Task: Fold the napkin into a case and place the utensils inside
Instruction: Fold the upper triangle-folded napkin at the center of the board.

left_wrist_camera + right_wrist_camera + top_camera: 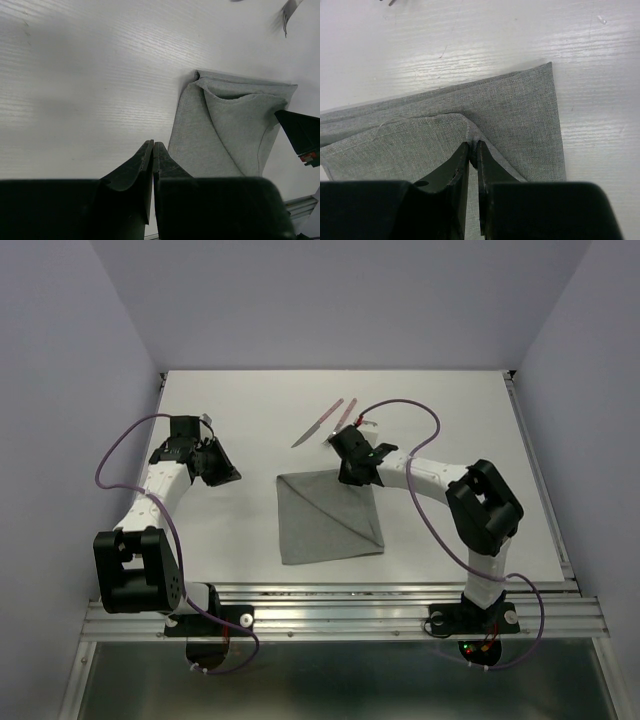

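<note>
Table (250, 400): white, matte. Napkin (320, 530) mid-table, squarish, one flap turned over along a diagonal. Not yet a narrow case, so folding judged partway at most. Right gripper (474, 148) at napkin's far edge, jaws pinched on the flap's corner. Left gripper (152, 148) well left of napkin over table, jaws pressed together, nothing between. Utensils (320, 421) just beyond napkin, side by side, not yet inserted. No legible writing or brand.
</note>
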Tool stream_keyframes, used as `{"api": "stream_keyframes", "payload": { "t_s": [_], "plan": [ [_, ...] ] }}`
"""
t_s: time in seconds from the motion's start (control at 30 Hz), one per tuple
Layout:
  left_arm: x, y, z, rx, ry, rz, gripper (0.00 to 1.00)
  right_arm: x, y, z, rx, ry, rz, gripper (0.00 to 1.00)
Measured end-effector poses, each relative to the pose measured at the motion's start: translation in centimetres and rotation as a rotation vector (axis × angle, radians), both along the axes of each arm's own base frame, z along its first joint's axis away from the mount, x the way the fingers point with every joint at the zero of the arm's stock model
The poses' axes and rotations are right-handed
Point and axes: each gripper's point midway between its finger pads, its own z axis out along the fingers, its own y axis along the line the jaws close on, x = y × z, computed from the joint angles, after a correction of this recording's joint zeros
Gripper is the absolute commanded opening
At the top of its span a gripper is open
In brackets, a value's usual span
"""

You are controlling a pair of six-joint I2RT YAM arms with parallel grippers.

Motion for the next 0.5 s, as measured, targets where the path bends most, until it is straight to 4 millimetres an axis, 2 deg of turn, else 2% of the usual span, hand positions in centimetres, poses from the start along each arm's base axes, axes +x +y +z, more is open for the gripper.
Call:
{"api": "stream_keyframes", "payload": {
  "t_s": [0.13, 0.3, 0.43, 0.47, 0.5],
  "plan": [
    [0.0, 0.0, 0.0, 0.0, 0.001, -0.001, 0.16, 0.0, -0.4, -1.1, -0.023, 0.02, -0.007, 0.01],
    [-0.1, -0.2, 0.0, -0.001, 0.001, -0.009, 0.16, -0.1, -0.7, -1.5, -0.038, 0.029, -0.012, 0.01],
    [-0.1, -0.6, 0.0, -0.002, 0.0, -0.021, 0.16, -0.1, -0.7, -1.5, -0.04, 0.027, -0.014, 0.11],
    [-0.1, -0.6, 0.0, -0.002, 0.0, -0.021, 0.16, -0.1, -0.8, -1.5, -0.041, 0.027, -0.014, 0.16],
    [-0.1, -0.6, 0.0, -0.003, 0.0, -0.022, 0.16, -0.1, -0.8, -1.5, -0.041, 0.027, -0.014, 0.26]
  ]
}}
